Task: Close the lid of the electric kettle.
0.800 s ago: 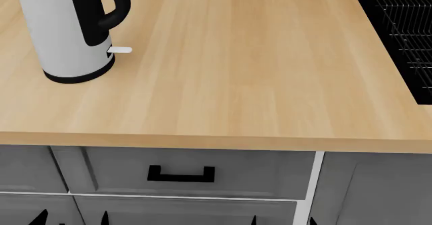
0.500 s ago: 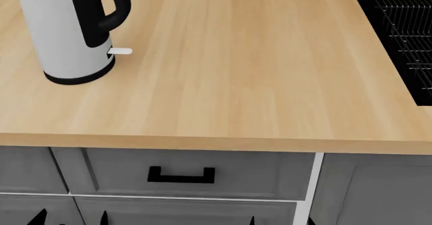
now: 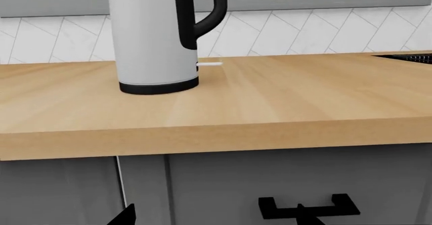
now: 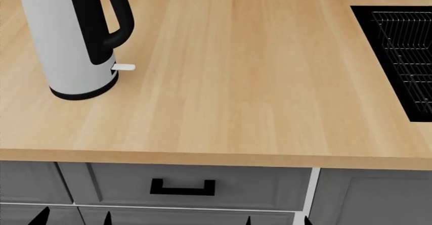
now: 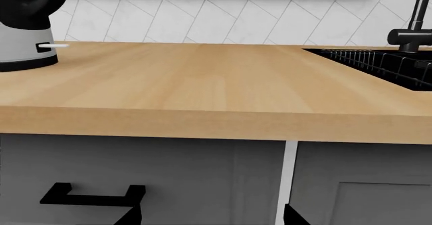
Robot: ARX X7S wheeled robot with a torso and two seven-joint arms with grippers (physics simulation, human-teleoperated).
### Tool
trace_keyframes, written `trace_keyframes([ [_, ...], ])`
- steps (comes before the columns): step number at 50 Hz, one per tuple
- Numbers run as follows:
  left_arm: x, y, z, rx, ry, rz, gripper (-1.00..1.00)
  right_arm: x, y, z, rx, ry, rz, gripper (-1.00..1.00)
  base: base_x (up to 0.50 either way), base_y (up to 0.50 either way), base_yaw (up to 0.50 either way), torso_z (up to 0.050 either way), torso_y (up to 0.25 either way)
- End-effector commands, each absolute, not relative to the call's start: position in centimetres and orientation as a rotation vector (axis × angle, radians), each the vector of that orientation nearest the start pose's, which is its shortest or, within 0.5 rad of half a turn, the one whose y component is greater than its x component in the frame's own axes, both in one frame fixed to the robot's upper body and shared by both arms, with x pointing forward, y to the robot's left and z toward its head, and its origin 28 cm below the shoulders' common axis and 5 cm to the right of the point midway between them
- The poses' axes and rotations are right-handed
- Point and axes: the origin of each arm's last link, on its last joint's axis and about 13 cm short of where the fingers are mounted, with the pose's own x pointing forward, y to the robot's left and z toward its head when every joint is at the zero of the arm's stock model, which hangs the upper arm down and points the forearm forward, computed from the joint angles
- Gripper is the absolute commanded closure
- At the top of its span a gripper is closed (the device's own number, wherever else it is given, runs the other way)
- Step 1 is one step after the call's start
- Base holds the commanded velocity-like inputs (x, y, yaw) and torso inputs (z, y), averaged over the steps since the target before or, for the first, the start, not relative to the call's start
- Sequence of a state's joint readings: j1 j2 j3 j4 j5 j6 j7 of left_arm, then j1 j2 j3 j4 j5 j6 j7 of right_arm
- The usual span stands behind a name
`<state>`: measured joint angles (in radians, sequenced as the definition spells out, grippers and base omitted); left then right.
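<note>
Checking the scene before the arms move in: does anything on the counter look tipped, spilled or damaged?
Nothing stands out. The electric kettle stands upright on the wooden counter, its white switch tab sticking out low down, with no spill around it. Its top is cut off in every view, so the lid cannot be checked.

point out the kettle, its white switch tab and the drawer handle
electric kettle point(image 4: 64, 43), head view, on the light-grey body
white switch tab point(image 4: 124, 68), head view, on the tab's middle, low by the handle
drawer handle point(image 4: 182, 187), head view, on the black bar below the counter

left end effector point(image 4: 73, 217): black pointed tips | right end effector point(image 4: 278, 220): black pointed tips
</note>
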<state>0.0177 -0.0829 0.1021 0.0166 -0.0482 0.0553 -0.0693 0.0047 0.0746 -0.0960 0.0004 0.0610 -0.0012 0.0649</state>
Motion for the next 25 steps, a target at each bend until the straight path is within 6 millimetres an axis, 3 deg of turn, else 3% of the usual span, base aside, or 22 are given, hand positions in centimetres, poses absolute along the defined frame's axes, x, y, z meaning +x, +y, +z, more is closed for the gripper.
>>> trace_keyframes([
  [1,20.5,20.4,1.5,0.032,-0.049,-0.038,-1.0,21.0,-9.5,1.2,-0.014,0.002,0.035,-1.0,0.0,0.0,0.0,0.05,0.039],
  [17,20.4,20.4,1.6,0.036,-0.051,-0.047,-1.0,21.0,-9.5,1.3,-0.016,0.006,0.036,-1.0,0.0,0.0,0.0,0.05,0.039],
  [21,20.2,20.6,3.0,0.035,-0.067,-0.055,-1.0,21.0,-9.8,2.0,-0.04,0.019,0.016,-1.0,0.0,0.0,0.0,0.024,0.02],
  [25,19.6,21.0,6.0,0.05,-0.046,-0.086,-1.0,21.3,-10.5,3.4,-0.067,0.018,-0.007,-1.0,0.0,0.0,0.0,0.0,0.0],
])
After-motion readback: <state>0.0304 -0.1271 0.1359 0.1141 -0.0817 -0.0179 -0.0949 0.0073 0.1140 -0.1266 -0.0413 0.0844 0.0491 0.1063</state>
